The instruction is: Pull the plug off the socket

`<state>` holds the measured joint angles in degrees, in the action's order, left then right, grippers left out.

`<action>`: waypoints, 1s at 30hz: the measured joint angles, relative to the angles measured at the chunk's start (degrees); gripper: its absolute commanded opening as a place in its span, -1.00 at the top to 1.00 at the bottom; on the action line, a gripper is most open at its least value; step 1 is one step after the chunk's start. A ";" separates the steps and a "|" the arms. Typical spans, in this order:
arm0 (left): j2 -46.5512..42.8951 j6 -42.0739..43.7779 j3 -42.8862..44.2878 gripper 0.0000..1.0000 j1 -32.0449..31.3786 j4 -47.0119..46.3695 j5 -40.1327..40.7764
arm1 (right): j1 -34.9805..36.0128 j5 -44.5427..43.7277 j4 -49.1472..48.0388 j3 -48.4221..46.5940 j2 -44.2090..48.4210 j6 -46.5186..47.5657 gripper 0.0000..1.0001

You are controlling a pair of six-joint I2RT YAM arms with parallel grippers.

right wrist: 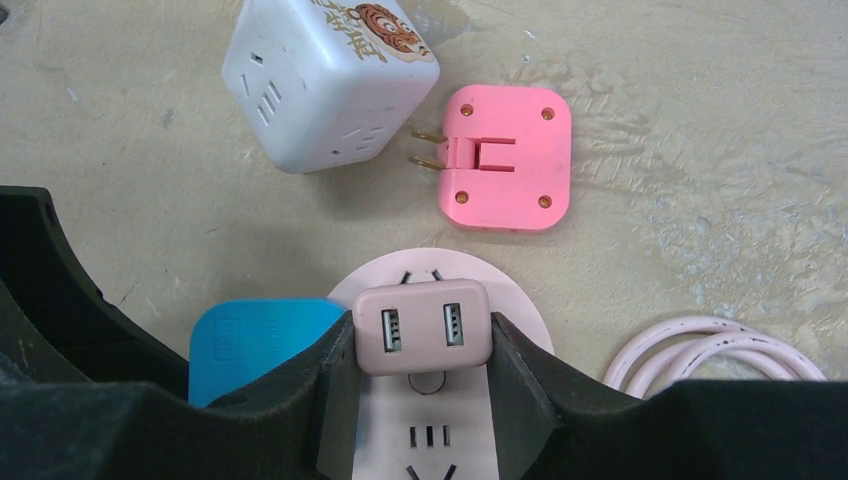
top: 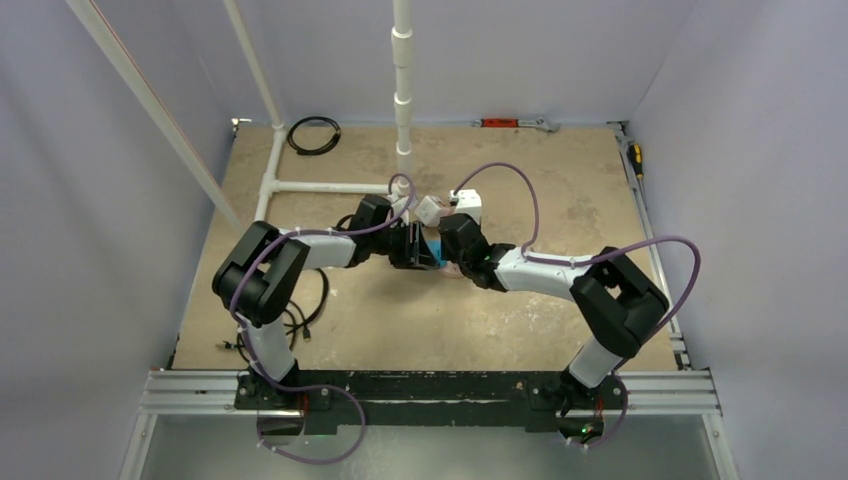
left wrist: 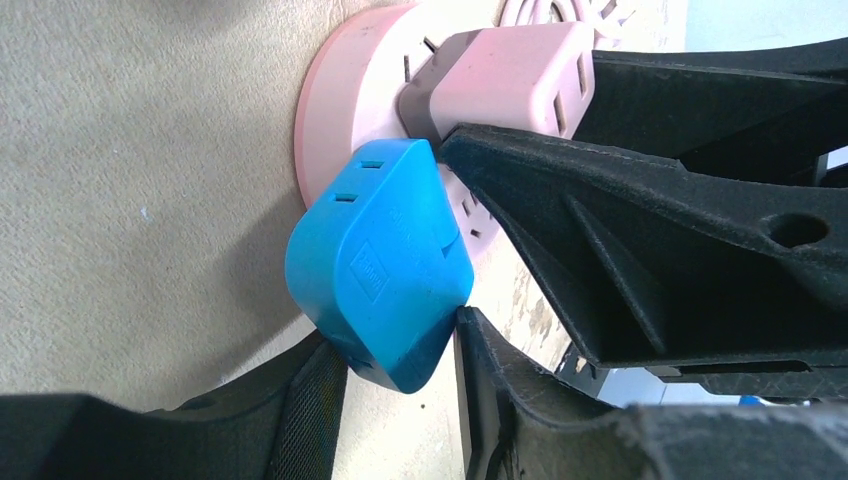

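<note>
- Nearest us, by the left arm's base, loose black cables [top: 305,325] lie on the table [top: 420,340], partly hidden under the arm.
- At mid-table the two wrists meet. From above they cover the socket almost wholly, so we make it out only in the wrist views.
- The socket [right wrist: 440,268] lies flat between the grippers, and the right fingers cut off its near part.
- The right gripper [right wrist: 422,335] is clamped on the dusky-pink USB adapter [right wrist: 423,322], which is plugged into the socket, with a finger pressed against each side.
- The left gripper [left wrist: 398,335] grasps the blue plug [left wrist: 380,260], which sits in the socket just beside the adapter. Both fingers touch it and hide its lower end.
- A right finger crosses the left wrist view and blocks much of the socket there.
- The coiled pink cord [right wrist: 715,355] lies beside the socket, cropped by the frame. We cannot tell where it joins.
- Beyond lie a white cube adapter [right wrist: 325,80] and a flat pink square plug [right wrist: 505,160], its brass prongs pointing toward the cube.
- Farthest are a white pipe frame [top: 402,100], a black cable loop [top: 314,135] at far left, and small tools [top: 515,123] too tiny to identify.
</note>
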<state>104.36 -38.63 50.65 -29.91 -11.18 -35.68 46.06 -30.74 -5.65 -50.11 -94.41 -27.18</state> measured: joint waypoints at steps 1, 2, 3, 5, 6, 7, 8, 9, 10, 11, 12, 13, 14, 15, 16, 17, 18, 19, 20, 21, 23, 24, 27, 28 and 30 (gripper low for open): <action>0.02 -0.20 0.00 0.42 0.04 0.00 -0.15 | -0.02 0.24 -0.07 0.07 0.00 -0.04 1.00; 0.02 -0.33 0.00 0.44 0.11 0.00 -0.17 | -0.09 0.42 -0.39 0.26 0.02 -0.07 1.00; 0.11 -0.57 0.00 0.45 0.20 0.00 -0.33 | -0.20 0.72 -0.66 0.46 0.11 -0.11 1.00; 0.24 -0.83 0.00 0.46 0.28 -0.02 -0.57 | -0.76 2.05 -1.09 0.96 0.70 -0.22 1.00; 0.33 -0.96 0.00 0.47 0.33 -0.09 -0.79 | -1.11 2.91 -1.22 1.20 1.01 -0.26 1.00; 0.42 -1.09 0.00 0.47 0.37 -0.15 -1.01 | -1.60 3.96 -1.42 1.53 1.38 -0.33 1.00; 0.46 -1.20 0.00 0.47 0.42 -0.20 -1.20 | -2.10 5.27 -1.60 1.90 1.88 -0.35 1.00; 0.52 -1.25 0.00 0.47 0.52 -0.22 -1.46 | -2.45 6.21 -1.66 2.16 2.21 -0.37 1.00; 0.52 -1.27 0.00 0.47 0.57 -0.22 -1.64 | -2.80 7.13 -1.84 2.49 2.60 -0.42 1.00; 0.52 -1.27 0.00 0.47 0.61 -0.20 -1.73 | -3.15 7.96 -2.01 2.82 3.02 -0.44 1.00; 0.52 -1.25 0.00 0.47 0.61 -0.17 -1.79 | -3.41 8.55 -2.05 3.06 3.34 -0.46 1.00; 0.52 -1.25 0.00 0.47 0.61 -0.15 -1.84 | -3.50 9.01 -2.16 3.34 3.65 -0.46 1.00; 0.52 -1.25 0.02 0.47 0.63 -0.13 -1.90 | -3.56 9.11 -2.27 3.48 3.78 -0.46 1.00; 0.52 -1.22 0.02 0.47 0.63 -0.11 -1.90 | -3.61 9.14 -2.32 3.52 3.85 -0.46 1.00; 0.52 -1.20 0.07 0.48 0.63 -0.07 -1.88 | -3.63 8.94 -2.32 3.52 3.82 -0.44 1.00; 0.52 -1.18 0.13 0.48 0.63 0.04 -1.86 | -3.56 8.57 -2.32 3.52 3.85 -0.44 1.00; 0.52 -1.09 0.13 0.49 0.63 0.02 -1.79 | -3.41 8.11 -2.29 3.52 3.82 -0.48 1.00; 0.52 -1.05 0.17 0.49 0.63 0.07 -1.81 | -3.19 7.67 -2.27 3.52 3.82 -0.59 1.00; 0.55 -1.03 0.22 0.50 0.63 0.11 -1.79 | -2.69 6.78 -2.12 3.52 3.78 -0.92 1.00; 0.55 -0.96 0.24 0.50 0.63 0.11 -1.77 | -2.21 5.97 -2.03 3.48 3.69 -1.25 1.00; 0.63 -0.87 0.24 0.50 0.63 0.24 -1.81 | -0.46 2.84 -1.07 2.89 3.28 -2.29 1.00; 0.66 -0.83 0.24 0.50 0.66 0.57 -1.81 | 0.79 0.59 -0.13 2.23 2.82 -2.86 1.00; 0.63 -0.79 0.24 0.51 0.68 1.79 -1.90 | 3.85 -5.27 3.37 -0.33 0.98 -4.61 1.00; 0.59 -0.79 0.24 0.51 0.74 1.88 -2.01 | 4.52 -7.08 4.66 -1.05 0.39 -5.73 1.00; 0.42 -0.76 0.24 0.52 0.76 2.08 -2.08 | 5.20 -8.79 6.10 -1.57 0.04 -7.34 1.00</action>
<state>104.77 -39.40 50.89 -29.15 -9.10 -37.76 51.27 -39.53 0.45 -51.68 -94.37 -34.52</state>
